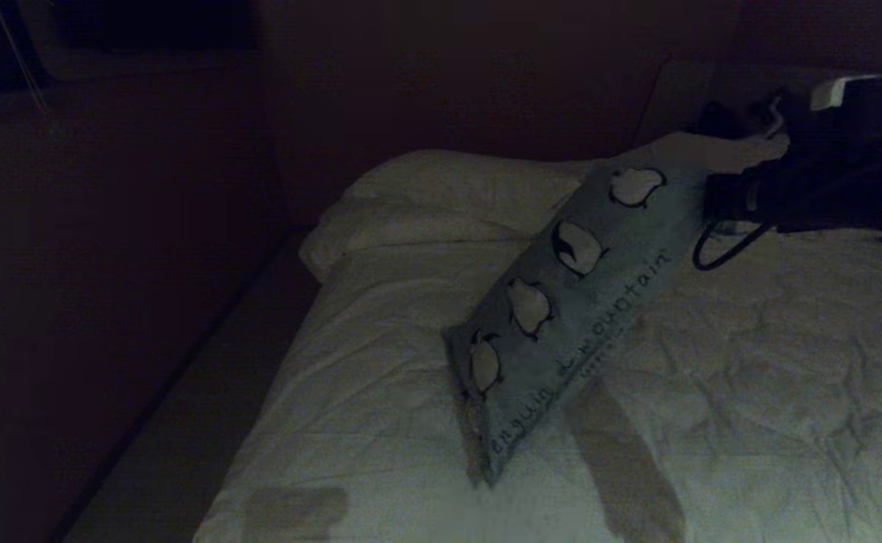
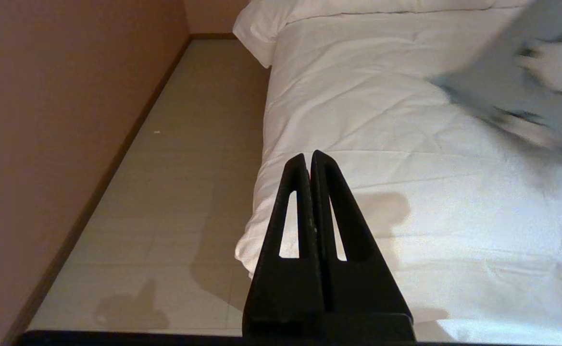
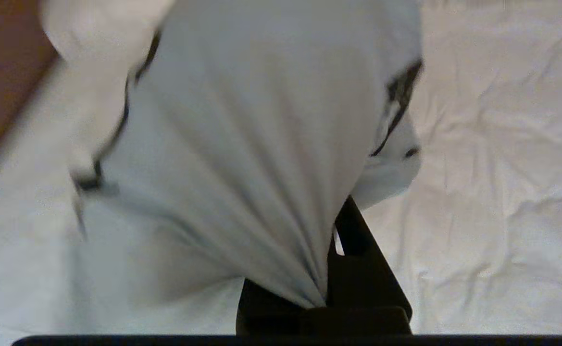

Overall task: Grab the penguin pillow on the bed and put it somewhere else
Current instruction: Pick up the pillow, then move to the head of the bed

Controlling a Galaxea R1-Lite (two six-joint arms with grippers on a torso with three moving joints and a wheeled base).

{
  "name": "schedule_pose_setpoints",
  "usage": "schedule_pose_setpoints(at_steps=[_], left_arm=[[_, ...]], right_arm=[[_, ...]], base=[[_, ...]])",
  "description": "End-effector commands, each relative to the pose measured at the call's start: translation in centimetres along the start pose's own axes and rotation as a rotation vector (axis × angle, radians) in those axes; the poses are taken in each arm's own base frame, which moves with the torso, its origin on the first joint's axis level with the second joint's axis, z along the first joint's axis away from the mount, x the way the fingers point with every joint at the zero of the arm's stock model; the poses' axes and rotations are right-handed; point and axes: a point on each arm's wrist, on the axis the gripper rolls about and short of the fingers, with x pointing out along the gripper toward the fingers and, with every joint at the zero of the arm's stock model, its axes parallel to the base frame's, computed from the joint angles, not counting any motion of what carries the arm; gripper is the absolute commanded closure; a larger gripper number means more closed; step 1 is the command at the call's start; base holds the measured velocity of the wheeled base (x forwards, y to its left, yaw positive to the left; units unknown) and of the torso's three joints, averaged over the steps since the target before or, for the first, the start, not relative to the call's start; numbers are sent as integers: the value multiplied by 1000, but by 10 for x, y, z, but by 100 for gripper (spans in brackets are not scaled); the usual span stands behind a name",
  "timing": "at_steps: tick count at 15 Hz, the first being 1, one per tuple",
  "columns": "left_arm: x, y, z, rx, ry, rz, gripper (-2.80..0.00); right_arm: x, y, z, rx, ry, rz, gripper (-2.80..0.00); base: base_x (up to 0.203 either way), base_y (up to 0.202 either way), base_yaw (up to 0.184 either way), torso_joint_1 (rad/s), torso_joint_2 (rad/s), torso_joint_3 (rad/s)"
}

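At the far right of the head view, the right gripper (image 1: 712,207) is seen clenched on one end of the pillow (image 1: 569,302), with the dark arm running off to the right behind it. The pillow is held up by that far-right end and hangs on a slant; its long axis runs from the gripper down towards the near left, where the low corner is close to the bed (image 1: 750,377) or just touching it, which cannot be told. Plain white pillows (image 1: 441,192) lie at the far end, left of the lifted one. The left gripper is not seen in this view.

In the left wrist view, the left gripper (image 2: 311,166) is shown with its fingers pressed together and nothing between them, hanging over the left edge of the bed (image 2: 357,120) beside the floor (image 2: 175,168). The pillow (image 2: 526,96) appears blurred, far and to the right of it, well apart.

In the right wrist view, the cloth of the pillow (image 3: 242,158) is bunched into a tight gather at the right gripper (image 3: 326,300), and the pillow spreads away from it over the bed (image 3: 502,168). The right arm is judged the nearer and the only one engaged; any carry is likely to drag the low end unless the lift is raised.
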Motion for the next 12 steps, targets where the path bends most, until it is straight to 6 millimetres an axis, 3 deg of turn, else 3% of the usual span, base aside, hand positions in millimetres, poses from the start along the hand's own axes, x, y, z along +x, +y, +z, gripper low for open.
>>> schedule_pose_setpoints(at_steps=[1,4,7,12], left_arm=[[0,0,0,0,0,1,0],[0,0,0,0,0,1,0],[0,0,0,0,0,1,0],[0,0,0,0,0,1,0]], right_arm=[[-35,5,27,91,-79,3,0],[-73,5,58,118,-158,-10,0],[-104,-10,78,130,-205,-70,0],[-125,-24,89,138,-253,-135,0]], base=[[0,0,0,0,0,0],[0,0,0,0,0,0],[0,0,0,0,0,0],[0,0,0,0,0,0]])
